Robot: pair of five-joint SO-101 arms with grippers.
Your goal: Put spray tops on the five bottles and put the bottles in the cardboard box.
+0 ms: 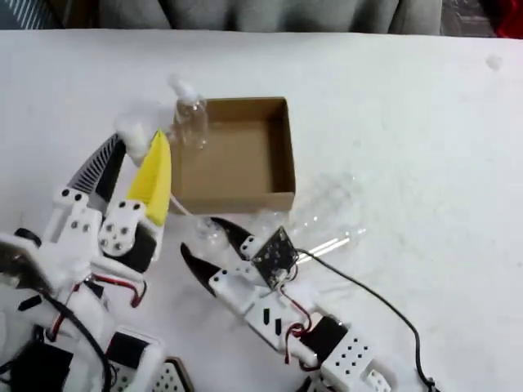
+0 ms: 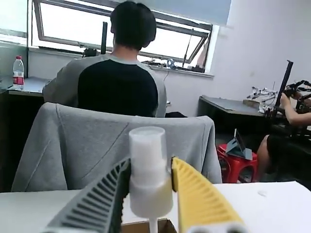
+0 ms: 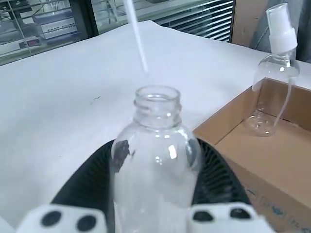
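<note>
Holding the bottle (image 3: 156,167) upright, clenched in the right gripper (image 3: 156,145) beside the box (image 1: 233,198), lower the top (image 2: 147,160) pinched in the left gripper (image 2: 150,167) so its tube (image 3: 137,43) drops straight through the neck (image 3: 157,102).

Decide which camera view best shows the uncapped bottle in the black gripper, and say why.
The right wrist view: the uncapped bottle stands close up in the right gripper, its open neck plain. The high view gives it as a small clear shape between black fingers. The left wrist view faces the spray top instead.
</note>
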